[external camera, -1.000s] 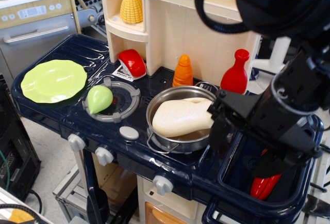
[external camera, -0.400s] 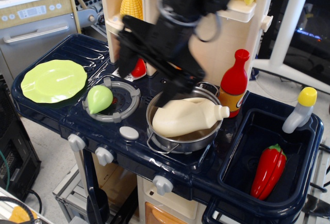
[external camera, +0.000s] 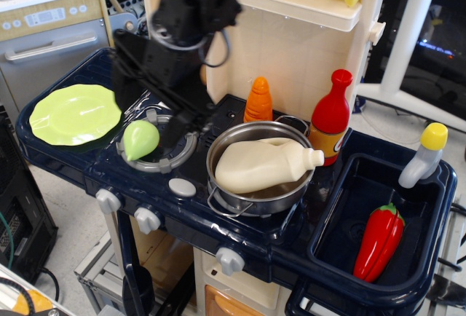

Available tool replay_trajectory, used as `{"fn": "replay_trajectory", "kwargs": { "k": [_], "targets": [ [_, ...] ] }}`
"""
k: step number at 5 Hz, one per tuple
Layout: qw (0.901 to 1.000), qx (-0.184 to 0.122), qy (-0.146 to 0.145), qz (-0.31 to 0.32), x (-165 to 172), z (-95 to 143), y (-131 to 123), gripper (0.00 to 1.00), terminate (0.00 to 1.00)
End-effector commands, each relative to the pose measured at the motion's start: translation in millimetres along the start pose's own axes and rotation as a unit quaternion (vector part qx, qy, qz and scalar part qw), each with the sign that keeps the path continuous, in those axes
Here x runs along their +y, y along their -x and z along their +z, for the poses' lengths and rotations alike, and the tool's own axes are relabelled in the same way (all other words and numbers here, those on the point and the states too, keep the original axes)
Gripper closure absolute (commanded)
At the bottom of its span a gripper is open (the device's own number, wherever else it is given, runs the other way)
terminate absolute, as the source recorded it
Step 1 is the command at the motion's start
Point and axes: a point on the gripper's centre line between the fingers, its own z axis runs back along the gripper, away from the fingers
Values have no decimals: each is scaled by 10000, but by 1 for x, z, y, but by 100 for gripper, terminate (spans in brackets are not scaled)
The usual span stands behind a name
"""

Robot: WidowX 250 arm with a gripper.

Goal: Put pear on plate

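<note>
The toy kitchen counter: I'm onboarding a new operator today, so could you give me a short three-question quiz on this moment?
1. True or false: the pear already lies on the plate.
2. What does the pot hold? A) a red pepper B) a cream-coloured bottle C) a carrot
3. Fill in: the red pepper lies in the ____ at the right end of the counter.

Key
1. False: the pear rests on the grey burner ring, beside the plate.
2. B: the cream-coloured bottle lies on its side in it.
3. Sink basin.
</note>
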Motion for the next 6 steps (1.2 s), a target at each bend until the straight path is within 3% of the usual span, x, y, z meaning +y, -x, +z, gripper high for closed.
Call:
{"fn": "replay_trajectory", "kwargs": {
  "k": [1,3,4,5,6],
  "targets": [
    [9981,-561,175,-163,12,-23,-5,0,0],
    [9948,-891,267,-418,14,-49,-13,0,0],
    [9944,-855,430,-456,19,-61,-16,0,0],
    [9943,-835,485,-448,17,-65,-18,100,0],
    [9953,-662,438,-553,26,-52,-16,100,0]
  ]
}}
